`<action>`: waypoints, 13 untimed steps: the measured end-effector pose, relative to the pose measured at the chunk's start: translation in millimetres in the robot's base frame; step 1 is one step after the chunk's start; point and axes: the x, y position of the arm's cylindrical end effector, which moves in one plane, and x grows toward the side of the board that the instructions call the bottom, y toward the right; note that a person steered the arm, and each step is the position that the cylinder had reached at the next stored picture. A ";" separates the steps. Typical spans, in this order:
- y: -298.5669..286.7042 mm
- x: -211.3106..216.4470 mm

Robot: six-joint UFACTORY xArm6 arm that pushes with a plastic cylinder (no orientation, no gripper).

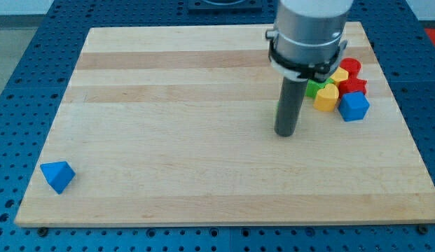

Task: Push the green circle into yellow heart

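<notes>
My tip (285, 133) rests on the wooden board (175, 140), right of centre. A thin green sliver (277, 106) shows at the rod's left edge; the rest of that block is hidden behind the rod and its shape cannot be made out. The yellow heart (326, 99) lies up and to the right of the tip, in a tight cluster. Another green block (314, 87) touches the heart's upper left; its shape is partly hidden by the rod.
The cluster also holds a second yellow block (340, 74), a red block (351, 66) at the top, another red block (356, 86) and a blue block (354, 106) at its right. A blue triangle (57, 176) lies near the board's bottom-left corner.
</notes>
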 end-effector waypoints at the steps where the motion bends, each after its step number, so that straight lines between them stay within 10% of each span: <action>1: -22.8 -0.4; 3: -89.6 -0.4; 13: 1.4 2.3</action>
